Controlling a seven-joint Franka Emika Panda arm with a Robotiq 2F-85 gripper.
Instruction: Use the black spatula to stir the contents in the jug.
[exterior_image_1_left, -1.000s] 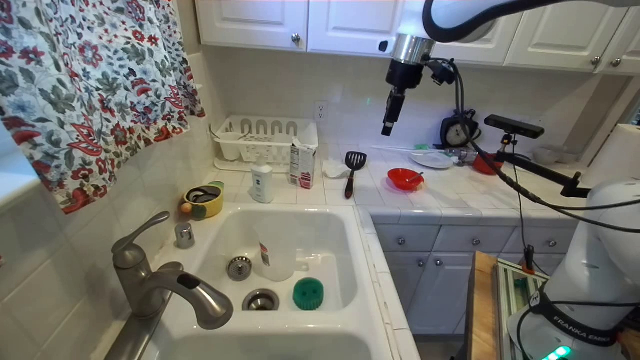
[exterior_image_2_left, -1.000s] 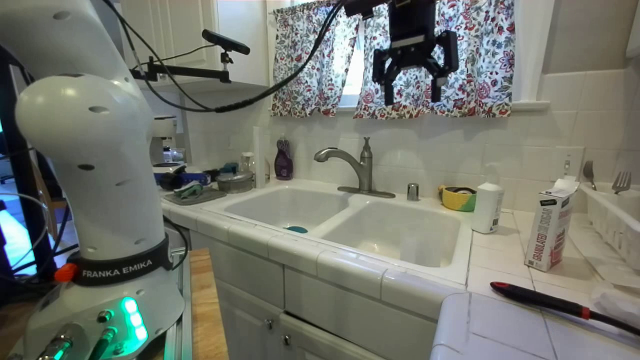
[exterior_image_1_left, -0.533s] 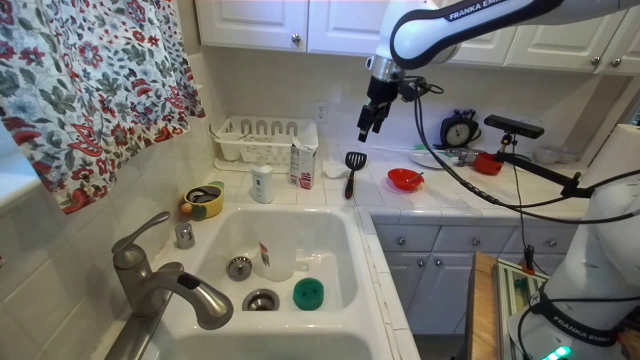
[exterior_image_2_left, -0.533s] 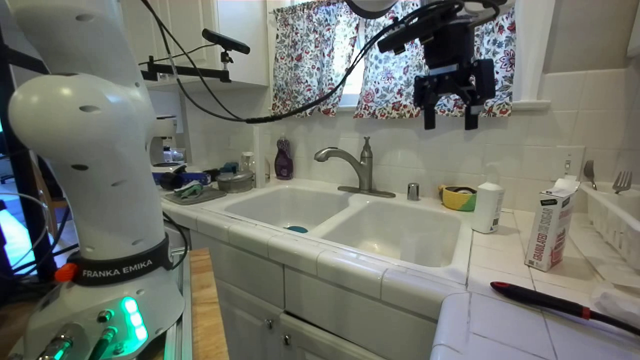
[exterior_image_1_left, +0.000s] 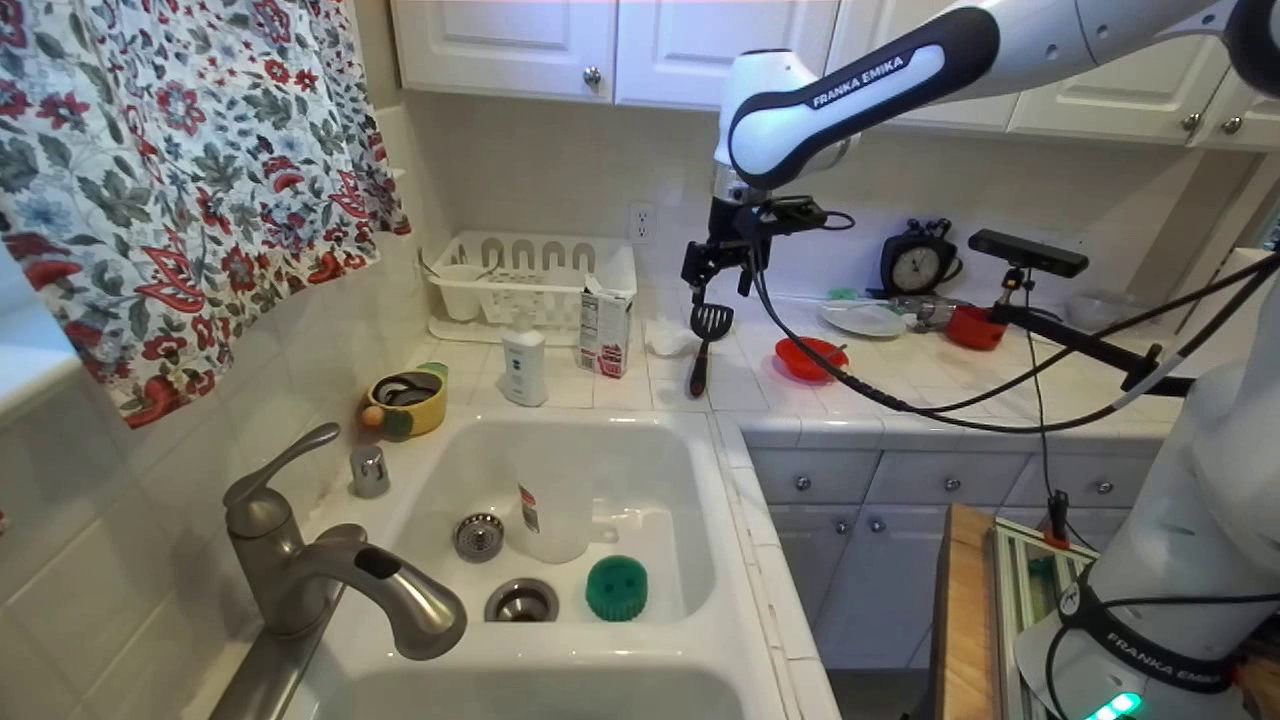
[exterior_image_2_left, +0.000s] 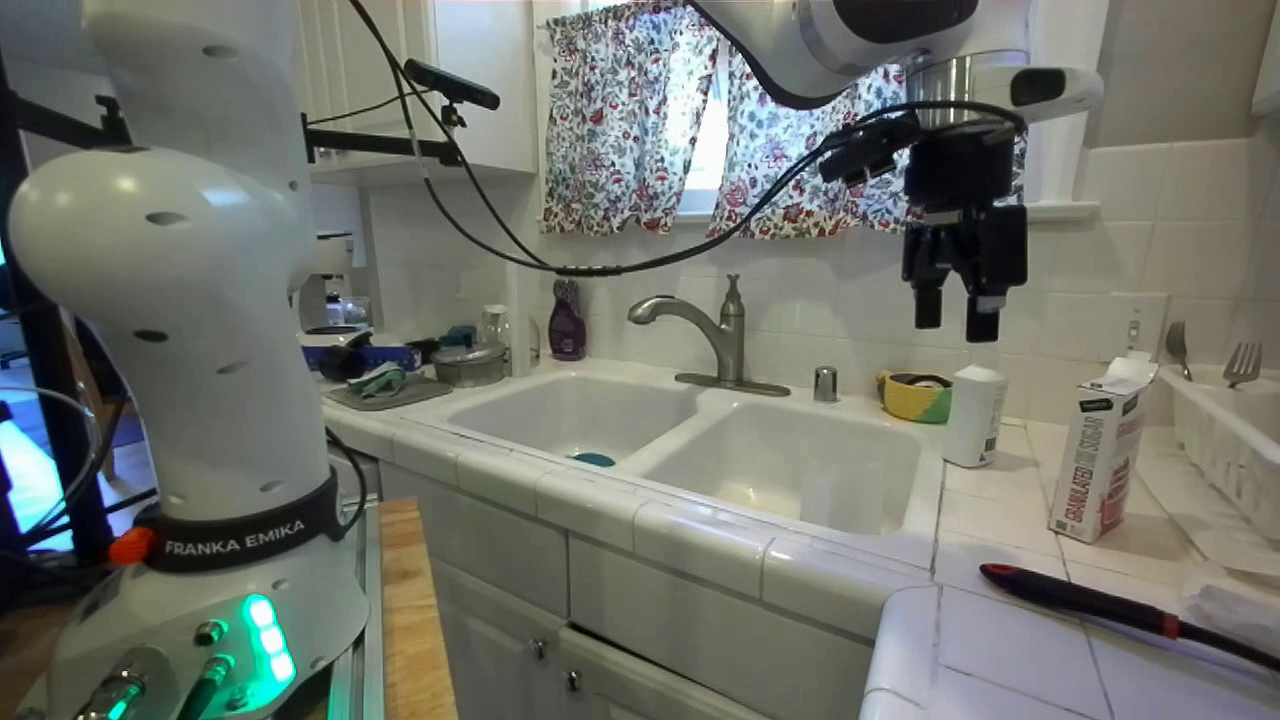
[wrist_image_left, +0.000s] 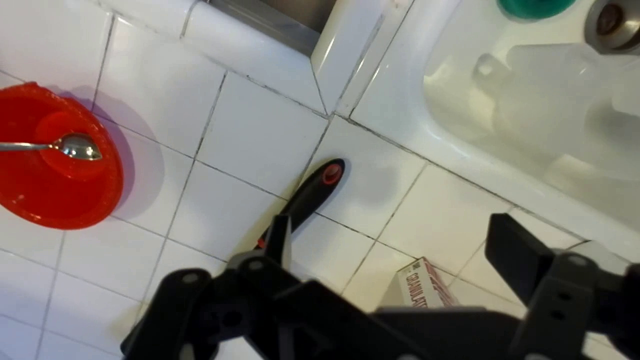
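Observation:
The black spatula (exterior_image_1_left: 698, 374) with red accents lies flat on the tiled counter beyond the sink, slotted head away from the sink. Its handle shows in an exterior view (exterior_image_2_left: 1085, 602) and in the wrist view (wrist_image_left: 311, 196), where my gripper hides most of the rest. The whitish translucent jug (exterior_image_1_left: 556, 525) stands inside the sink; it also shows in the wrist view (wrist_image_left: 545, 95). My gripper (exterior_image_1_left: 722, 290) is open and empty, pointing down above the counter near the spatula, apart from it. Its spread fingers show in an exterior view (exterior_image_2_left: 956, 328) and the wrist view (wrist_image_left: 392, 227).
A sugar carton (exterior_image_1_left: 605, 332) and a white bottle (exterior_image_1_left: 524, 366) stand left of the spatula, before a white dish rack (exterior_image_1_left: 610, 262). A red bowl (exterior_image_1_left: 796, 364) with a spoon is on its right. A round green object (exterior_image_1_left: 617, 588) lies in the sink near the drain.
The open gripper has moved down and, in the exterior views, leftward in one and rightward in the other, toward the area above the spatula. The spatula and jug have not moved.

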